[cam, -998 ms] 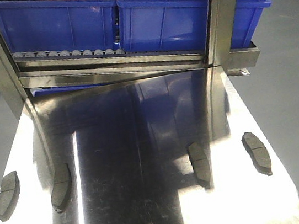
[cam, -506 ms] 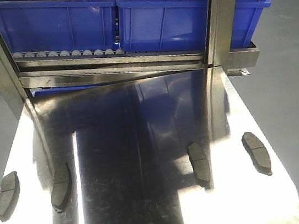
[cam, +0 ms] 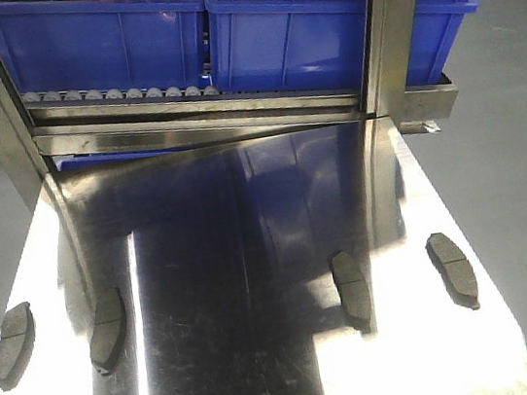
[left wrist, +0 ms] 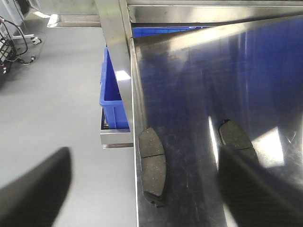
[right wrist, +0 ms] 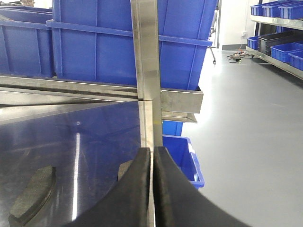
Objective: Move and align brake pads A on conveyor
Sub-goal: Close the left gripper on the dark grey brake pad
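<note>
— Fingers?
— Left gripper (left wrist: pixel 143 156) gapes wide, empty. Right gripper (right wrist: pixel 152 151) is pressed closed, holding nothing.
— Pads?
— Four flat dark-grey curved brake pads (cam: pixel 12 341) (cam: pixel 106 328) (cam: pixel 351 288) (cam: pixel 452 269), each grooved across the middle, lie in a row towards the shiny steel table's (cam: pixel 248 367) near edge. Several blue plastic bins (cam: pixel 300 35) stand beyond.

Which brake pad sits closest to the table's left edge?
The leftmost brake pad, right by the steel table rim; the other three sit farther right.
</note>
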`<state>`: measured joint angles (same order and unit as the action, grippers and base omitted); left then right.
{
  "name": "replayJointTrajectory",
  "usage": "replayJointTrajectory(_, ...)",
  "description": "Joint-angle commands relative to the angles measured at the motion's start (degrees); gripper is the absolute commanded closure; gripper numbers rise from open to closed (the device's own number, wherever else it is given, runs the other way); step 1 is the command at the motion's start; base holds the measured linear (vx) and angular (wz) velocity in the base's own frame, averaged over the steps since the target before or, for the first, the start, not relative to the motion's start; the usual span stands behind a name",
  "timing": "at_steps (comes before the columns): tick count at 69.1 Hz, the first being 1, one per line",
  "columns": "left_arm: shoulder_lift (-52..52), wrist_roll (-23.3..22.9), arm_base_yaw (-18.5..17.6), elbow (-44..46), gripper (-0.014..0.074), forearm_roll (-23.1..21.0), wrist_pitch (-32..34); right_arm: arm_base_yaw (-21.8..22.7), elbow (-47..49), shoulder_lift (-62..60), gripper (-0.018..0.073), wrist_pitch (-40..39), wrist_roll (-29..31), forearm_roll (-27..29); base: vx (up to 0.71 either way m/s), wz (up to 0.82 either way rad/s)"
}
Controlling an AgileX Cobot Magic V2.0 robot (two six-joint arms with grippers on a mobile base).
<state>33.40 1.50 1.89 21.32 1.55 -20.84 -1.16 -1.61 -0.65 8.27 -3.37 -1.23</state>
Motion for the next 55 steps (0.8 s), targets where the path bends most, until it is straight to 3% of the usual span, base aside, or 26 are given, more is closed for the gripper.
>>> replayJointTrajectory(1,0.49,-2.04,-0.23,1.41,-0.0137,-0.41,5.34,-0.14,-0.2,-0.85,0.0568,-4.27,0.25,-0.13,0.0,0.0)
replayJointTrajectory(7,1.58,-6.11,-0.18,1.6,-0.0125,0.45,5.29,-0.14,-0.2,-0.85,0.0568,-4.27,0.25,-0.13,0.0,0.0)
replayJointTrajectory(18,9.75,-15.02,0.84,4.79,-0.009,5.87,3.93,-0.14,-0.2,-0.85,0.0568,-4.27,0.25,-0.13,0.0,0.0)
replayJointTrajectory(24,16.34,-16.9,1.2,8.32,-0.0073,7.14,2.08,-0.14,-0.2,-0.85,0.0568,-4.27,0.25,-0.13,0.0,0.0)
replayJointTrajectory(36,31.62,-16.27,1.27,17.53,-0.0027,7.08,-6.11,-0.14,-0.2,-0.85,0.0568,-4.27,0.25,-0.13,0.0,0.0)
replayJointTrajectory(43,40.14,-13.14,1.27,23.36,-0.0005,6.56,-11.44,-0.14,-0.2,-0.85,0.0568,-4.27,0.25,-0.13,0.0,0.0)
replayJointTrajectory(55,50.54,-4.23,0.96,30.44,0.0009,0.28,-16.07,-0.14,-0.2,-0.85,0.0568,-4.27,0.25,-0.13,0.0,0.0)
